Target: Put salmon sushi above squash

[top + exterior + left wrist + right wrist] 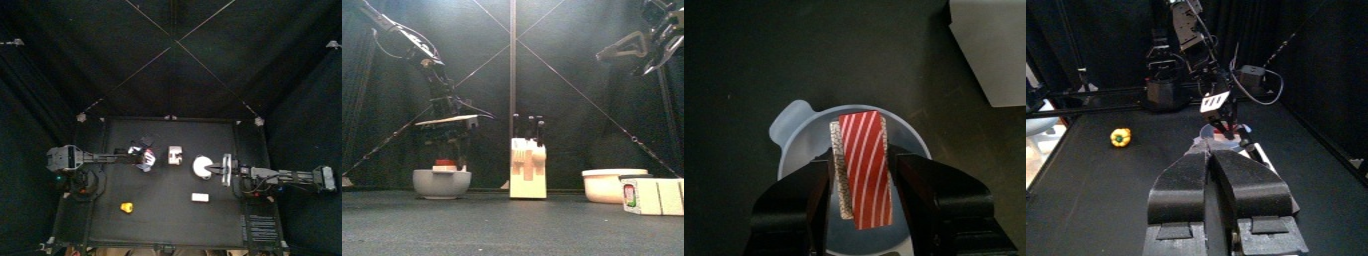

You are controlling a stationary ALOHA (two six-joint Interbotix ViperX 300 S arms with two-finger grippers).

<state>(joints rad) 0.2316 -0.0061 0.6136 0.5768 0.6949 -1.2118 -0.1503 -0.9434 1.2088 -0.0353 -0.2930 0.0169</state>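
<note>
The salmon sushi (861, 170), orange-red with white stripes, is gripped between my left gripper's (858, 205) jaws, just above a pale blue round bowl (798, 125). In the top view the sushi (147, 165) is left of the table's centre, at my left gripper (142, 158). In the front view it (444, 163) hangs just over the bowl (442, 184). The squash (127, 207), a small yellow lump, lies near the front left and also shows in the right wrist view (1120, 136). My right gripper (227, 170) rests at the right, jaws together and empty (1213, 158).
A white block (175, 153) holding dark sticks stands at the centre (528, 172). A white round bowl (203, 167) lies beside my right gripper. A white rectangular block (201, 198) lies near the front, right of the squash.
</note>
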